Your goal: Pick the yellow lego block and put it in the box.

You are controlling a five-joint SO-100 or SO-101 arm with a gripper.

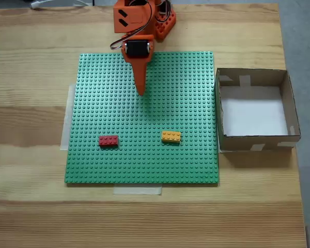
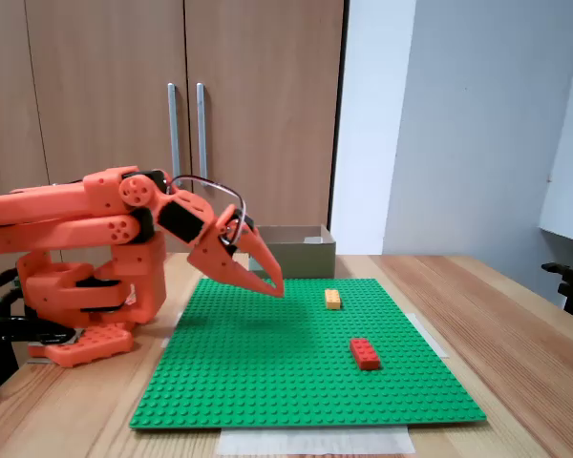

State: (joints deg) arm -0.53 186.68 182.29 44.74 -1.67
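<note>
- Wooden table (image 1: 31, 155) spans both fixed views; cabinet doors (image 2: 105, 86) stand behind it in a fixed view.
- Green studded baseplate (image 1: 119, 113) lies flat at centre of the table, taped down by pale tape strips (image 1: 137, 190) at its 6 and 9 o'clock edges.
- Orange arm (image 2: 76, 215) is folded low; its base sits at 12 o'clock of the plate in a fixed view (image 1: 163, 23), forearm reaching over the plate's upper part.
- The box (image 1: 294, 111), brown cardboard with white floor and tape patches, sits at 3 o'clock of the plate, just beside its edge, nothing inside (also seen past the far edge (image 2: 301, 253)).
- Gripper (image 1: 140, 92) points toward 6 o'clock, tip hovering over the plate's upper middle; in a fixed view (image 2: 275, 286) fingers look pressed together to one point, gripping nothing.
- Yellow lego block (image 1: 171, 136) lies on the plate at about 5 o'clock from the gripper tip, well apart from it, between tip and box side (image 2: 332, 299).
- Red brick (image 1: 108, 140) lies at 9 o'clock of the yellow one, apart, same row roughly (image 2: 365, 353).
</note>
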